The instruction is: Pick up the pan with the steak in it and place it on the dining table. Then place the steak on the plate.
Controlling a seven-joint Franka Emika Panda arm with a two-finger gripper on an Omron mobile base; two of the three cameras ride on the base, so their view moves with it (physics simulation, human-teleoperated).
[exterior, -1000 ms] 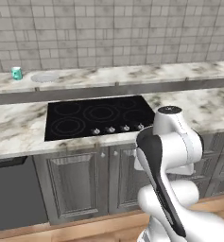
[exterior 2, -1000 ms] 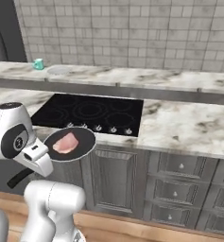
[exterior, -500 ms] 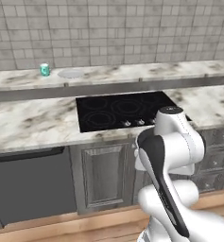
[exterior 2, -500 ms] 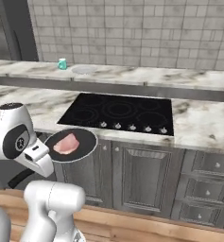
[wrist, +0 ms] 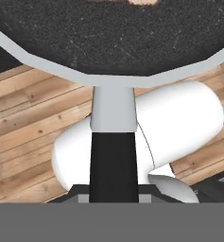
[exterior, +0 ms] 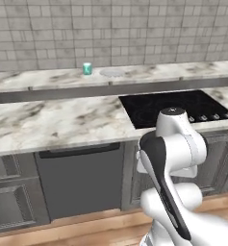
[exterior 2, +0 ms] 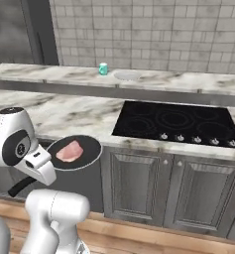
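Note:
The black pan (exterior 2: 89,148) hangs level in front of my arm, below the edge of the lower counter, with the pink steak (exterior 2: 69,150) lying flat inside it. My gripper (exterior 2: 41,170) is shut on the pan's short black handle (exterior 2: 19,186). In the hand view the handle (wrist: 112,156) runs up from my gripper (wrist: 113,193) to the pan's rim. The dining table (exterior 2: 49,74) (exterior: 38,79) is the raised marble bar at the back. On it rests the pale plate (exterior 2: 127,75) (exterior: 112,72), left of centre.
A small teal cup (exterior 2: 103,69) (exterior: 87,68) stands just left of the plate. A black cooktop (exterior 2: 176,121) (exterior: 178,105) lies in the lower marble counter (exterior: 53,122) to the right. A dishwasher front (exterior: 79,180) and grey cabinets (exterior 2: 134,186) stand below, over wooden floor.
The whole scene has slid to the right in both base views, so the base has driven left along the counter. The pan and steak stay held in the same pose.

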